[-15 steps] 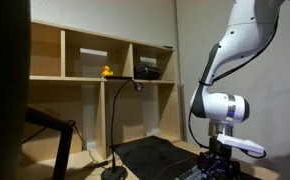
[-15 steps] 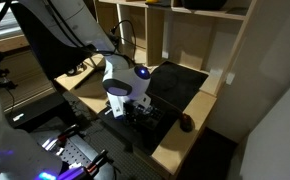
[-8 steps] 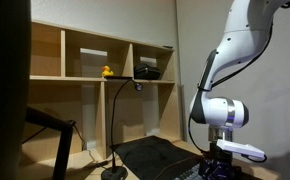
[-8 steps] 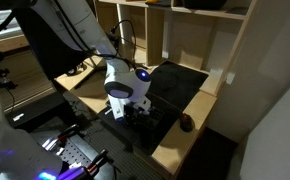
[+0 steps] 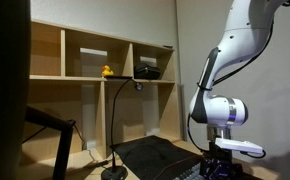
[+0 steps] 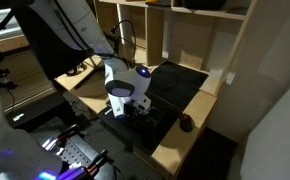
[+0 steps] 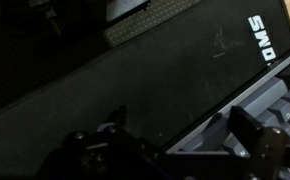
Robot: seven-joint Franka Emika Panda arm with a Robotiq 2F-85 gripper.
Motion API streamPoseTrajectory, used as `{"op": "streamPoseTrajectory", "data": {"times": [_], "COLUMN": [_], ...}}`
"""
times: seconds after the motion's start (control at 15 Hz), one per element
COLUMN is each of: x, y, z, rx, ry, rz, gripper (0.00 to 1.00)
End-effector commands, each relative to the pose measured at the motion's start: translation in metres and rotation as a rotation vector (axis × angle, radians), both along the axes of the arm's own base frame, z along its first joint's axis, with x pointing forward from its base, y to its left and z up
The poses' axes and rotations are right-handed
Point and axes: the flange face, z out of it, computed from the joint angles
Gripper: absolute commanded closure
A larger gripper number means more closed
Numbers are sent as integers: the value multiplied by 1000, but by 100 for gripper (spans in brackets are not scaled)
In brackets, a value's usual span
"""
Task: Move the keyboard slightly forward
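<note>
Keyboard [image 7: 277, 105] keys show at the wrist view's lower right, next to the black desk mat [image 7: 155, 70], with the gripper [image 7: 175, 148] fingers spread wide over its edge (clasping nothing visible). Farther back, a yellow duck [image 5: 107, 71] sits on the wooden shelves [image 5: 85, 78].

Arm [image 5: 228, 55] arched over, wrist [image 5: 223, 110] low; gripper [image 7: 175, 138] pointing down, fingers [image 7: 251, 132] spread apart.
</note>
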Motion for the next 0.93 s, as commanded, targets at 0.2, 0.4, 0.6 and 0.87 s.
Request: {"op": "streamPoseTrajectory", "data": {"times": [0.2,0.4,0.6,0.87], "x": [5,12,11,6], "y": [-1,4,11,15], "z": [2,5,3,2], "rx": [-10,72,176,200], "ry": [-66,-164,-187,-173], "rz": [-29,-37,93,137], "gripper": [0,0,0,0]}}
